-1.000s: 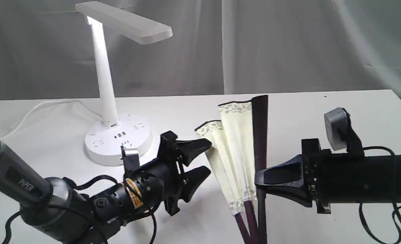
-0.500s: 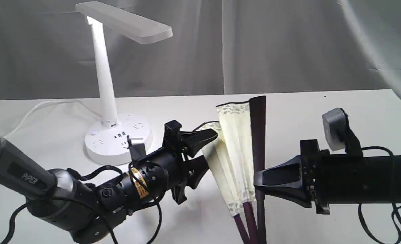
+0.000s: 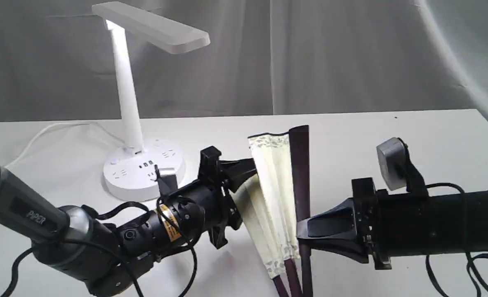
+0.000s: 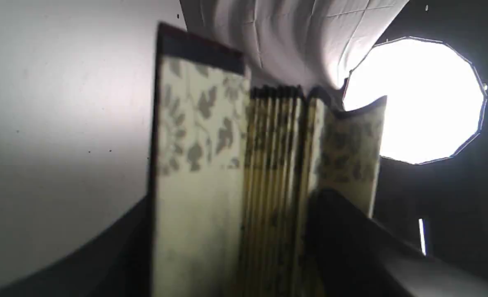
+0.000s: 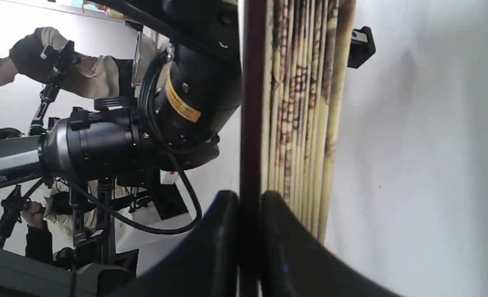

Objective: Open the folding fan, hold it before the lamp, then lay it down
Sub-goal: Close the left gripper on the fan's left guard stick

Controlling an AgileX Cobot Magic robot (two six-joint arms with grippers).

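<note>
**paperfan_guy:** Cream paper folding fan (image 3: 274, 185) is upright over the middle of the desk (image 3: 392, 132), toward the near edge, only partly spread. The right pincer (image 3: 300, 236) is clamped on its dark outer guard (image 3: 300, 165).

**lampnerd:** and the left pincer (image 3: 248, 187)?

**paperfan_guy:** its fingers sit either side of the pleats on the fan's left. Can't tell if it's actually squeezing.

**lampnerd:** headcount?

**paperfan_guy:** one fan, one lamp, two pincers. The white lamp (image 3: 128, 95) stands on the desk's left half, near the left pincer, with its cord (image 3: 41, 136) trailing toward the left edge. There's bare desk behind the fan and across the right side to the far edge.
</note>
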